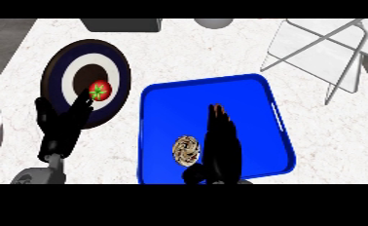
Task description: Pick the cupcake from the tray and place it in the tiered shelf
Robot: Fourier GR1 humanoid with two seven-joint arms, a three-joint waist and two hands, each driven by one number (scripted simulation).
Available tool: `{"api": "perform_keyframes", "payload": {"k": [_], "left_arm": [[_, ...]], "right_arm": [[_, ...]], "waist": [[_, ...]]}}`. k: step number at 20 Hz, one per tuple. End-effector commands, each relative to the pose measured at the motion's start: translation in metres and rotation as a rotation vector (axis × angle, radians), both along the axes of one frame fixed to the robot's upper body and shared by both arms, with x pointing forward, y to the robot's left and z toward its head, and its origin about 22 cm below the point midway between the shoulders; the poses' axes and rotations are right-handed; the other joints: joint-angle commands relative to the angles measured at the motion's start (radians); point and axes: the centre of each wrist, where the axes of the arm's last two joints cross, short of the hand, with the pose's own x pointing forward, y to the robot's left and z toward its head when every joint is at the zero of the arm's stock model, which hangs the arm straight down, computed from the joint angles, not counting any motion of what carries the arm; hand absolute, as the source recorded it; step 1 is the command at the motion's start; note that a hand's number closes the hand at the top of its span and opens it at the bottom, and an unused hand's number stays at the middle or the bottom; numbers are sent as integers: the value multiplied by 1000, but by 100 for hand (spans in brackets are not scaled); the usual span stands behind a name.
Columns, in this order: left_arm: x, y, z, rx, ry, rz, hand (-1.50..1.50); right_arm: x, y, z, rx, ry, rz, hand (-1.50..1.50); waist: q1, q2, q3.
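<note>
Open counter betw. tray (159, 95) and shelf (316, 49); bare tray floor ahead of cupcake (187, 149); plate (115, 59) crowds tray's left.

Cupcake (187, 149) in tray (165, 108), plate (64, 69) leftward

Steep head-height view onto counter (215, 49)

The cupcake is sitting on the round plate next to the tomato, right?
Not quite. The head view shows the cupcake on the blue tray, beside the right robot hand. Only the tomato sits on the round plate.
</note>
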Motion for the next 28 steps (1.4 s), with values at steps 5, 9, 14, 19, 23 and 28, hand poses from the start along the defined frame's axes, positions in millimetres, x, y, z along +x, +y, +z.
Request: {"api": "perform_keyframes", "payload": {"k": [5, 9, 14, 19, 23, 28], "left_arm": [[-10, 7, -5, 3, 45, 1, 0], [-7, 24, -10, -13, 31, -2, 0], [-4, -6, -17, -11, 33, -18, 0], [6, -1, -6, -14, 27, -6, 0], [2, -4, -10, -9, 32, -12, 0], [-10, -6, -9, -2, 34, -27, 0]], "right_arm": [[7, 10, 1, -60, 80, -202, -150], [-3, 13, -28, -19, 42, -196, -150], [5, 11, -40, -18, 33, -192, -150], [11, 15, -44, -56, 133, -77, 150], [11, 30, -30, -67, 166, 58, 150], [23, 30, -38, 8, 87, 44, 150]], "waist": [[0, 1, -4], [0, 5, -4], [-2, 7, -4], [1, 7, -4], [7, 6, -4], [10, 5, -3]]}}
